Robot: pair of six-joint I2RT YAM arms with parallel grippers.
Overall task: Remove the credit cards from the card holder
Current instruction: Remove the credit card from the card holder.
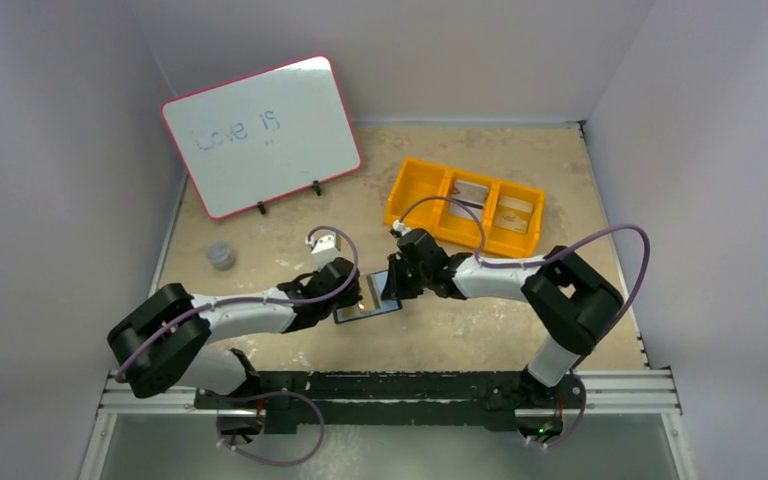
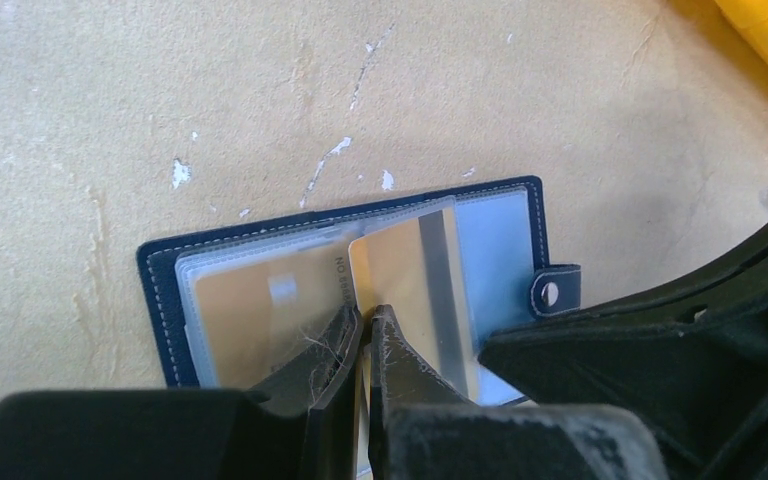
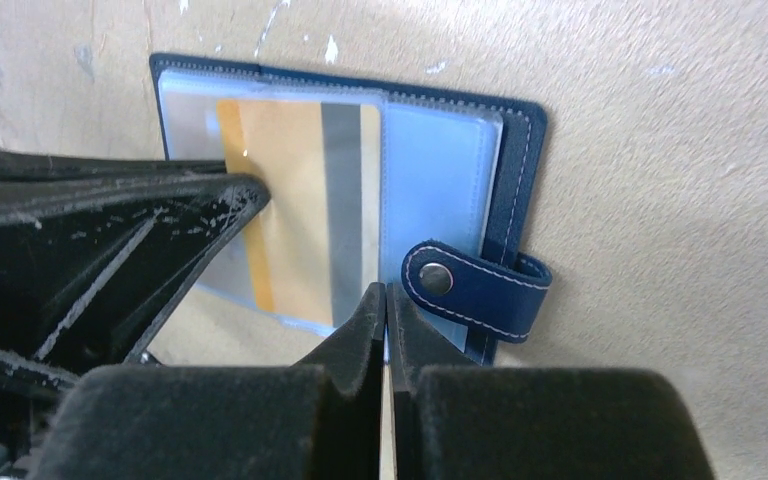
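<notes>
Two claws meet over the card holder (image 1: 368,300) in the top view, near the middle of the table (image 1: 440,340) and well apart from the orange tray (image 1: 465,205). The holder lies unfolded and flat. Its long axis runs roughly left to right between the left claw (image 1: 350,296) and the right claw (image 1: 393,288).

In the left wrist view, the left claw's fingers are pressed together at mid-holder, on the left edge of the striped card. That looks like a grip to draw the card out. The striped card (image 2: 415,275) sits in the clear pocket right of the fold, and a second card (image 2: 250,315) sits in the pocket to the left. The snap tab (image 2: 555,290) points toward the right arm's side.

In the right wrist view, the right claw's fingers are closed hard at the near edge of the striped card's pocket. Whether they grip the card itself or only the clear sleeve cannot be told. The stripe, and so the card's long axis, runs across the holder's axis and toward the claw.

To go well, the pull should follow that long axis straight out of the pocket — low and slow — while the holder stays put and does not drag along.
</notes>
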